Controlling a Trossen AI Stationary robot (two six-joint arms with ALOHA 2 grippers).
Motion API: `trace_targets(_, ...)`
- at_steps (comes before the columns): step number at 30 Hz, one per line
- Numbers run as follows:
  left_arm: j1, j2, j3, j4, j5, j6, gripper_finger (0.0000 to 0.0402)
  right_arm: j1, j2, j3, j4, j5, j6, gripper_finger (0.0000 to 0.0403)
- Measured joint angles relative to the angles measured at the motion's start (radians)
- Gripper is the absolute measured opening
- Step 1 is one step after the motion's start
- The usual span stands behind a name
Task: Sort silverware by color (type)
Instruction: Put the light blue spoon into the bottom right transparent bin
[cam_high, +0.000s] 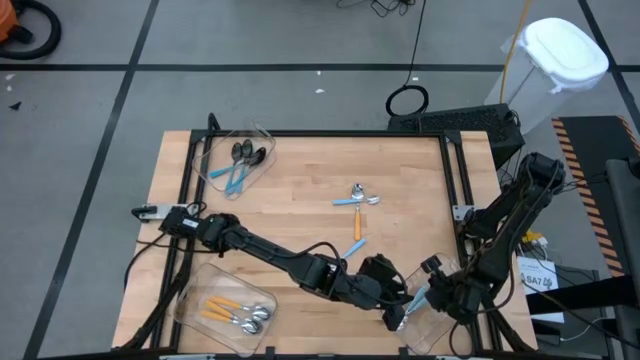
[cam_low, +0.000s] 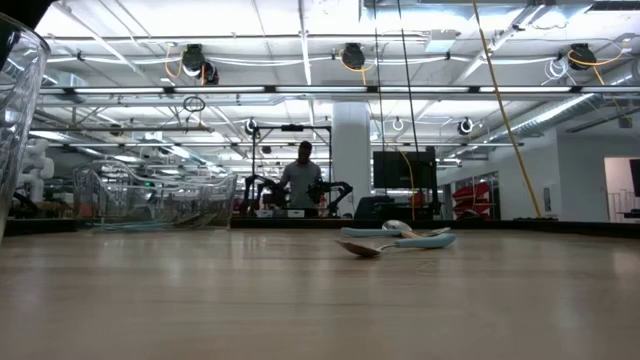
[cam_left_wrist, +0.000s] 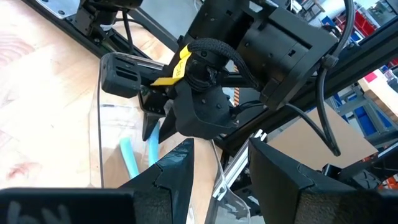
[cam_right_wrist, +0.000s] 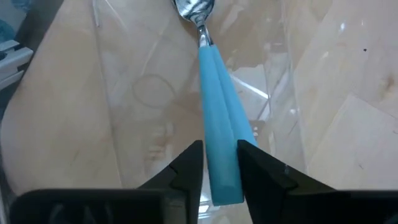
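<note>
My right gripper hangs over the clear bin at the table's near right corner, shut on a silver spoon with a light-blue handle. A second blue handle lies in that bin beside it. My left gripper reaches across the table to just left of that bin and is open, with nothing between its fingers. Two blue-handled spoons and an orange-handled one lie flat on the table's middle. The low view shows no gripper. My right gripper pinches the blue handle near its free end between its two fingers, one on each long side. The fingers come from above, slanting down into the bin. The spoon points away from the fingers, its silver bowl lowest; whether that bowl rests on the bin's floor I cannot tell.
A clear bin at the far left holds black spoons with blue handles. Another bin at the near left holds silver spoons with orange handles. A dark frame edges the table. The left arm lies slanting across the table's near half.
</note>
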Motion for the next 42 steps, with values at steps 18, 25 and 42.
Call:
trace_targets(18, -0.007, 0.000, 0.000, 0.000, 0.000, -0.006, 0.0149, 0.000, -0.006, 0.096, -0.063, -0.061, 0.084, 0.0133)
trace_targets(25, -0.007, 0.000, 0.000, 0.000, 0.000, -0.005, 0.0149, 0.000, -0.028, 0.189, -0.117, -0.053, 0.187, 0.0133)
trace_targets(42, -0.003, -0.001, 0.000, -0.205, -0.011, -0.092, 0.0149, 0.003, -0.035, 0.196, -0.074, 0.060, 0.525, 0.0132)
